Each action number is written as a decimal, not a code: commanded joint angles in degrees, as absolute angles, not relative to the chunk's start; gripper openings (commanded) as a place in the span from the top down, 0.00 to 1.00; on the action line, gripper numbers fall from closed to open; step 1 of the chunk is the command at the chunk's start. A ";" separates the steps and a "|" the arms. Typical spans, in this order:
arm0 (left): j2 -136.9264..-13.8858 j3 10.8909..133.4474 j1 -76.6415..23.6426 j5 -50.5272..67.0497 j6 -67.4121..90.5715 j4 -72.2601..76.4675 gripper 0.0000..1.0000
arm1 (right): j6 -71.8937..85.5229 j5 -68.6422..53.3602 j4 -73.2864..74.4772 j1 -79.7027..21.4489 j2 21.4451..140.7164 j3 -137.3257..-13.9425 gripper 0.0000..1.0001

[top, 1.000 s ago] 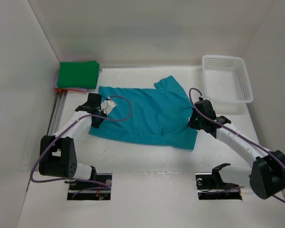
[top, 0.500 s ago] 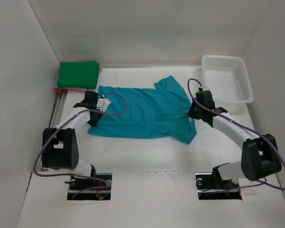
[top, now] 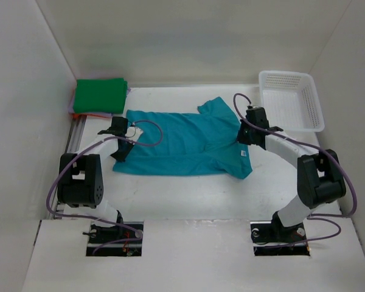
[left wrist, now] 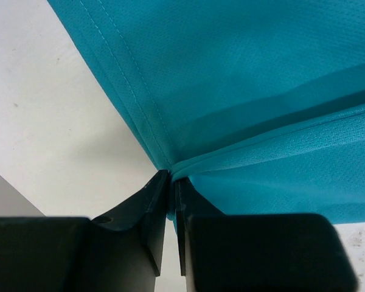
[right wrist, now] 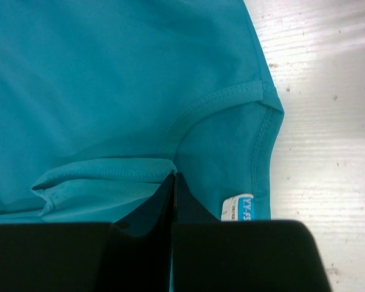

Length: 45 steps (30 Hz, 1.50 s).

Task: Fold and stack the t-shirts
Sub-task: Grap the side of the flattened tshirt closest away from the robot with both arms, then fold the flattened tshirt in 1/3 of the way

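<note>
A teal t-shirt (top: pixel 182 141) lies spread across the middle of the table, its near edge lifted and folded toward the back. My left gripper (top: pixel 122 146) is at the shirt's left end, shut on the doubled hem corner (left wrist: pixel 188 163), which runs into the jaw tips (left wrist: pixel 171 179). At the collar end my right gripper (top: pixel 246 137) is shut on a fold of the same shirt (right wrist: pixel 109 79), with a hemmed edge (right wrist: pixel 109 171) meeting its tips (right wrist: pixel 174 177). A white size label (right wrist: pixel 238 207) shows beside the collar. A folded green t-shirt (top: pixel 99 95) tops a stack at the back left, with lavender (top: pixel 70 103) and orange (top: pixel 80 115) edges under it.
A white mesh basket (top: pixel 286 75) stands at the back right corner. A metal rail (top: pixel 72 140) runs along the left wall below the stack. White walls close in the table on three sides.
The right gripper has moved toward the back of the table with the shirt's near edge, so the teal shirt now looks narrower front to back. The right arm has swung left and back.
</note>
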State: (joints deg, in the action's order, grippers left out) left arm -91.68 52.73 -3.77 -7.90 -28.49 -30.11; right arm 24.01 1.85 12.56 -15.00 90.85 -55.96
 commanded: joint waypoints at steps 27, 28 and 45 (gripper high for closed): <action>-74.97 45.63 -6.89 -9.58 -41.75 -34.10 0.41 | 31.72 1.94 27.50 -14.26 76.92 -48.45 0.54; -75.32 44.22 -7.59 -9.49 -41.57 -33.75 0.41 | 32.69 1.32 28.03 -15.41 75.86 -46.17 0.53; -90.44 44.30 -8.66 -9.76 -37.79 -23.03 0.71 | 37.88 -3.51 21.53 -17.18 78.40 -39.37 0.85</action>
